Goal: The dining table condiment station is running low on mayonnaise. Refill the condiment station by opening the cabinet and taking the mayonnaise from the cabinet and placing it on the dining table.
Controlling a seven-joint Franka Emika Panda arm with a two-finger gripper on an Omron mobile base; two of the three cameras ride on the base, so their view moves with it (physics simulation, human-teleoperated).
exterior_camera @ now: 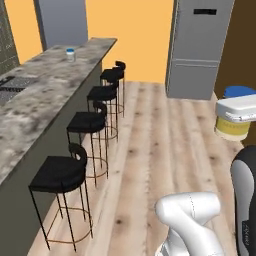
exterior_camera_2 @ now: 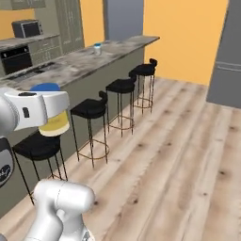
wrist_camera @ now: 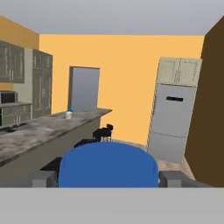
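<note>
Only one mayonnaise (wrist_camera: pixel 108 165) in claw (wrist_camera: pixel 107 177) — four stools (exterior_camera: pixel 90 121).

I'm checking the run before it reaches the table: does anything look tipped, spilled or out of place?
Nothing stands out. The mayonnaise sits upright in the gripper, blue lid up. The black stools stand in a tidy row along the dining table, and the pale jar at its far end is upright.
</note>
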